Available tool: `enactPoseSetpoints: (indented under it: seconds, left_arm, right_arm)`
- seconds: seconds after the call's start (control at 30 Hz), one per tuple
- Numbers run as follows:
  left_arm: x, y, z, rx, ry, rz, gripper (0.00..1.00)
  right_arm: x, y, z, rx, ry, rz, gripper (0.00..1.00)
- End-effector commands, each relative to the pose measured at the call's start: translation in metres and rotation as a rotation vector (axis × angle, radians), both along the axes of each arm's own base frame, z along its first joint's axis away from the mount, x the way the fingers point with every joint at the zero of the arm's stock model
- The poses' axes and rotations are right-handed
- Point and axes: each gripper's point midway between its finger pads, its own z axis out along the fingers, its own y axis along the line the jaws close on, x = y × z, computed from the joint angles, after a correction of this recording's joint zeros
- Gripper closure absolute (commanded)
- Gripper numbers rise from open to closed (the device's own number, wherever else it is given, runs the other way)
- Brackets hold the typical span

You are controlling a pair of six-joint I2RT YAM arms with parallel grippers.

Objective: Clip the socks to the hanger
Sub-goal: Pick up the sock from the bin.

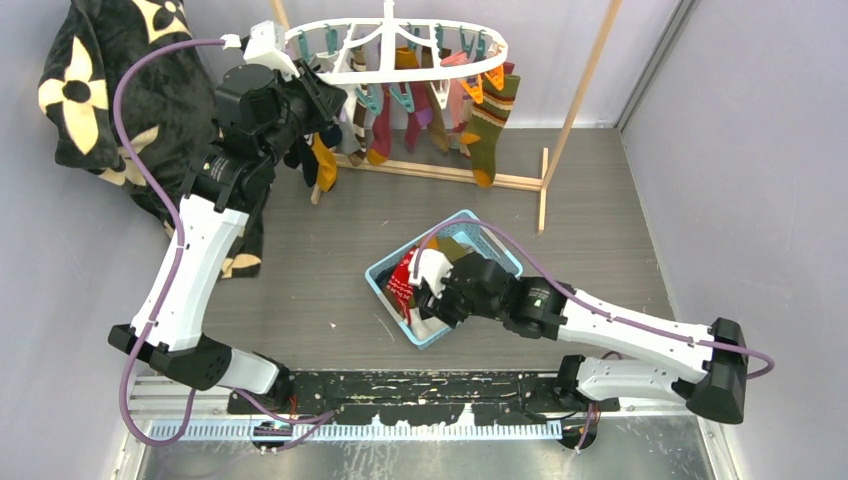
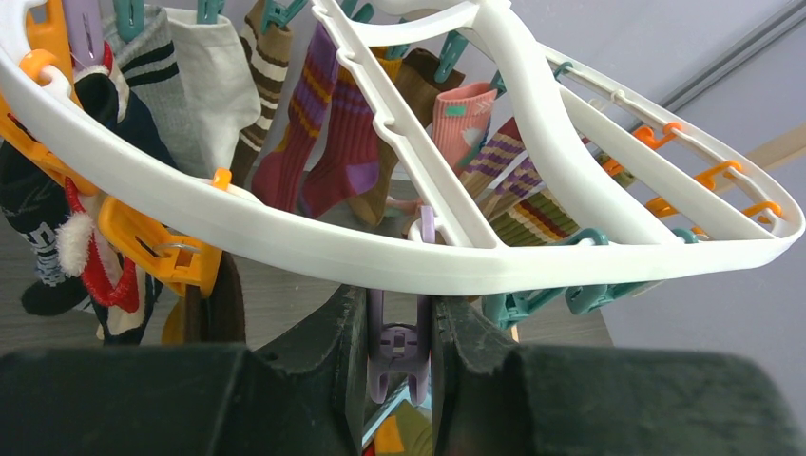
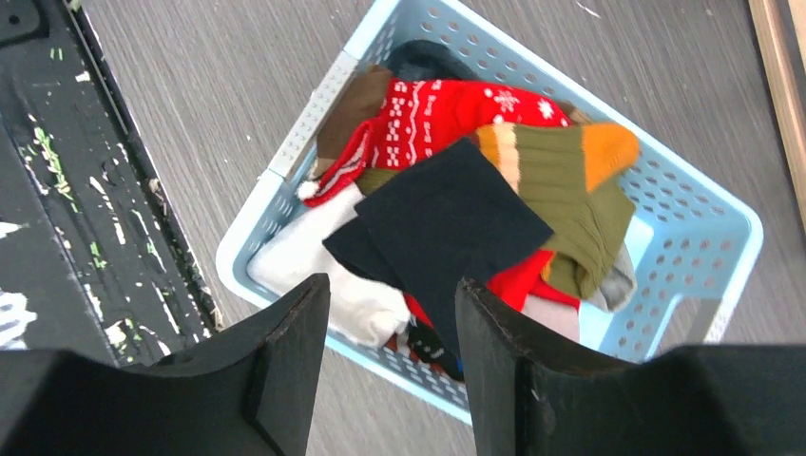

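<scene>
Left gripper [image 2: 399, 315] pinches a lilac clip [image 2: 397, 359] under the hanger [image 2: 285, 237]; right gripper [image 3: 390, 290], open, hovers over socks [image 3: 447, 209] in basket [image 3: 705, 255].

There is one hanger [image 2: 285, 242], one blue basket [image 3: 684, 256], one black blanket [image 1: 110, 40] and two arms [image 1: 195, 260]. Socks [image 3: 447, 214] are many (at least five lie in the basket).

The hanger [image 2: 285, 237] is cut off at the left edge; under its rim, the left pincer [image 2: 397, 315] holds the lilac clip [image 2: 394, 351].
</scene>
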Motion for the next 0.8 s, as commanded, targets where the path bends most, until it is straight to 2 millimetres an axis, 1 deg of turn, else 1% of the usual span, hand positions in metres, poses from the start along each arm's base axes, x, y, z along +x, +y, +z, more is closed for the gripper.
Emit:
enactPoseSetpoints:
  seconds: [0.0, 0.1, 0.23, 0.37, 0.43, 0.47, 0.53, 0.63, 0.7, 0.77]
  left_arm:
    - [-0.016, 0.008, 0.031, -0.026, -0.069, -0.004, 0.91]
    - [-0.015, 0.008, 0.031, -0.025, -0.068, -0.004, 0.91]
    - [-0.016, 0.009, 0.031, -0.025, -0.069, -0.004, 0.92]
    - [-0.016, 0.009, 0.032, -0.024, -0.069, -0.004, 0.91]
    - [-0.016, 0.009, 0.032, -0.025, -0.070, -0.004, 0.92]
    - [-0.016, 0.009, 0.033, -0.026, -0.072, -0.005, 0.91]
    - [-0.016, 0.009, 0.033, -0.026, -0.071, -0.004, 0.92]
    - [-0.016, 0.009, 0.033, -0.025, -0.073, -0.003, 0.91]
    - [-0.016, 0.010, 0.033, -0.024, -0.073, -0.002, 0.91]
    - [-0.016, 0.010, 0.033, -0.024, -0.073, -0.004, 0.92]
  right_arm:
    - [0.005, 0.033, 0.010, 0.036, -0.149, 0.119, 0.44]
    - [0.006, 0.045, -0.007, -0.001, -0.166, 0.131, 0.44]
    - [0.010, 0.055, -0.022, -0.015, -0.197, 0.120, 0.45]
    - [0.015, 0.059, -0.035, -0.014, -0.209, 0.084, 0.45]
    - [0.018, 0.058, -0.043, -0.024, -0.212, 0.064, 0.46]
    - [0.021, 0.061, -0.041, -0.003, -0.225, 0.049, 0.46]
    - [0.025, 0.059, -0.048, -0.020, -0.236, 0.026, 0.47]
    - [0.033, 0.054, -0.056, -0.046, -0.263, -0.014, 0.51]
    - [0.036, 0.049, -0.060, -0.063, -0.279, -0.035, 0.55]
    - [0.040, 0.044, -0.059, -0.070, -0.299, -0.066, 0.60]
